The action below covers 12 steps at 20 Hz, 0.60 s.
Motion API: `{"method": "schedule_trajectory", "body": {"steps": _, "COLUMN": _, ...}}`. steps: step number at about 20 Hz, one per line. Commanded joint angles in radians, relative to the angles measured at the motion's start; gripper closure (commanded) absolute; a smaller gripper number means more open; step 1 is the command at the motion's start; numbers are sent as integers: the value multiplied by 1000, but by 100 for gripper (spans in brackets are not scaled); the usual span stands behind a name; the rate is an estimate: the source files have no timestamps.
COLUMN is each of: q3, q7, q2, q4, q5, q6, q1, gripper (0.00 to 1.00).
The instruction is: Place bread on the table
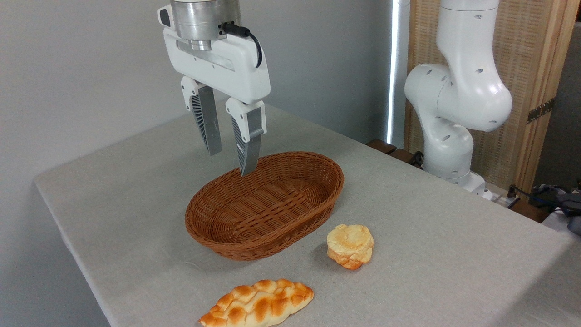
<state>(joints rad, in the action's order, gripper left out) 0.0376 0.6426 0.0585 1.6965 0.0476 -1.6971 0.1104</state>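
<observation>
The bread [350, 245] sits on the table [431, 227], just right of the basket [265, 204], not touching it; the braided loaf [258, 303] lies nearer the camera, apart from it. My claw [230, 156] hangs above the basket's far rim; fingers fully open, nothing held. The bread lies down, right and forward of my fingertips; roundish, no clear long axis. Judgement: the bun is already on the cloth, so the task looks done; next move is probably only to pull clear.
</observation>
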Motion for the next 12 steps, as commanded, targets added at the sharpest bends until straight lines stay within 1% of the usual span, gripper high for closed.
{"method": "schedule_trajectory", "body": {"steps": 1, "q3": 8, "q7": -9, "q2": -60, "q4": -90, "q5": 5, "q6": 7, "q1": 5, "gripper": 0}}
{"method": "schedule_trajectory", "body": {"steps": 3, "q3": 10, "q7": -11, "q2": -80, "q4": -129, "q5": 6, "q6": 8, "q1": 3, "gripper": 0}}
{"method": "schedule_trajectory", "body": {"steps": 4, "q3": 10, "q7": -4, "q2": -75, "q4": -126, "q5": 6, "q6": 8, "q1": 3, "gripper": 0}}
{"method": "schedule_trajectory", "body": {"steps": 7, "q3": 12, "q7": 5, "q2": -69, "q4": -126, "q5": 5, "q6": 76, "q1": 2, "gripper": 0}}
{"method": "schedule_trajectory", "body": {"steps": 9, "q3": 12, "q7": 5, "q2": -71, "q4": -126, "q5": 5, "q6": 74, "q1": 2, "gripper": 0}}
{"method": "schedule_trajectory", "body": {"steps": 12, "q3": 12, "q7": 2, "q2": -71, "q4": -126, "q5": -11, "q6": 74, "q1": 2, "gripper": 0}}
